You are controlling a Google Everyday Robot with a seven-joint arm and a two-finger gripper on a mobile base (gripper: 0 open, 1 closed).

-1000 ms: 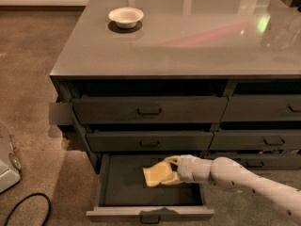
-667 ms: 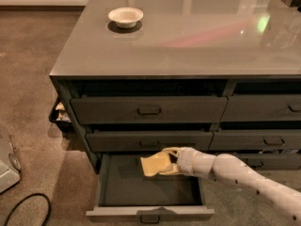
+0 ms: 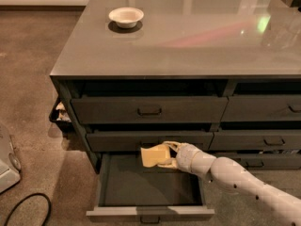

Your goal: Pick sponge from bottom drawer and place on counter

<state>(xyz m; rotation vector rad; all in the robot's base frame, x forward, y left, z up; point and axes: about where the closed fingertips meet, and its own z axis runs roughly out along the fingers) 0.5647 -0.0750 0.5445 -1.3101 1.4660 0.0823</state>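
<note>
Camera view: gripper (image 3: 165,154) pinching the sponge (image 3: 154,155) above the open bottom drawer (image 3: 149,187)

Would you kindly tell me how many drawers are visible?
6: three left, the bottom drawer open; three right, partly cropped. The claw holds the sponge over the open one.

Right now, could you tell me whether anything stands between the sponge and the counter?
The gripper holds the sponge above the open bottom drawer. The closed drawer fronts and the counter edge are behind it, not in the way of a straight lift.
</note>
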